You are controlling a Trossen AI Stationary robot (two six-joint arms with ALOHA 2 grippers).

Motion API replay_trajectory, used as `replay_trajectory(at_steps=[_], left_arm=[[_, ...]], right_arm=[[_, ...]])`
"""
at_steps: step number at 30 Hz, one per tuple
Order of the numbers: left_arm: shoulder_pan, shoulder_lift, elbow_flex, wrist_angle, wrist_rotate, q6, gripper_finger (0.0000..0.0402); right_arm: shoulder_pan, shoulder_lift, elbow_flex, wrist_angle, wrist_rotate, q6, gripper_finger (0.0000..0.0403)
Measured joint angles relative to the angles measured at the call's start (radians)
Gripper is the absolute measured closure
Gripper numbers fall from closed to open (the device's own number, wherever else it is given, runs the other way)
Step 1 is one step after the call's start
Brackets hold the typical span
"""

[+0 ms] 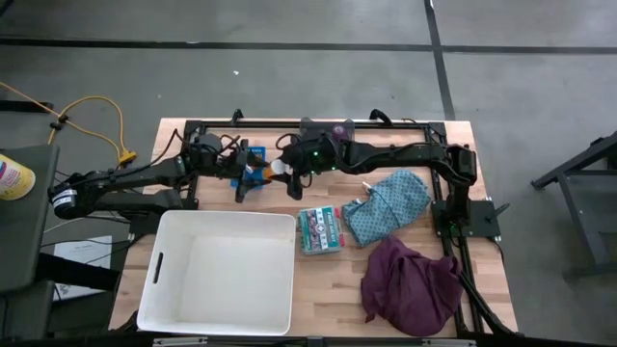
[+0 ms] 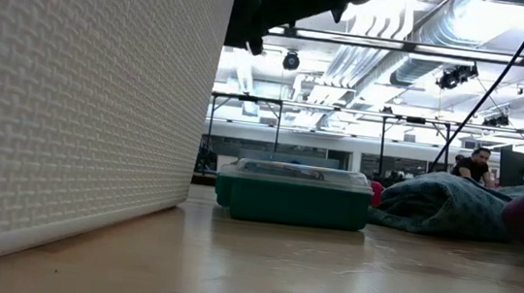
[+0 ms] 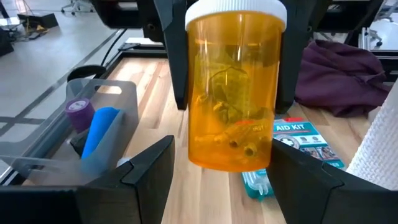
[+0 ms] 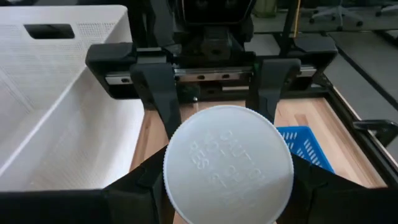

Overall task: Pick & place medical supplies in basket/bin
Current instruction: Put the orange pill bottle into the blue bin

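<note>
The white bin [image 1: 218, 272] sits at the front of the table, the maroon cloth [image 1: 410, 286] beside it. Farther back, both grippers meet over the table. The right gripper [image 4: 217, 180] squeezes an orange bottle [image 3: 231, 93]. The left gripper [image 3: 224, 155] is wide around it.

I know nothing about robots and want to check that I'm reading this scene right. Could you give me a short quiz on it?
1. True or false: the maroon cloth lies inside the white bin.
2. Which one clamps the orange bottle? A: left gripper. B: right gripper.
3. Fill in: the green box beside the bin is labelled "___ KIT".

Key: 1 false; 2 B; 3 AID.
</note>
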Motion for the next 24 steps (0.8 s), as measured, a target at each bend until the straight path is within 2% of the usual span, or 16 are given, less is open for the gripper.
replay_trajectory(at_steps=[20,24], left_arm=[[0.0,0.0,0.0,0.035,0.007,-0.053,0.017],[0.0,0.0,0.0,0.035,0.008,-0.058,0.018]], right_arm=[[0.001,0.0,0.0,0.008,-0.008,0.001,0.0216],[0.001,0.0,0.0,0.008,-0.008,0.001,0.0216]])
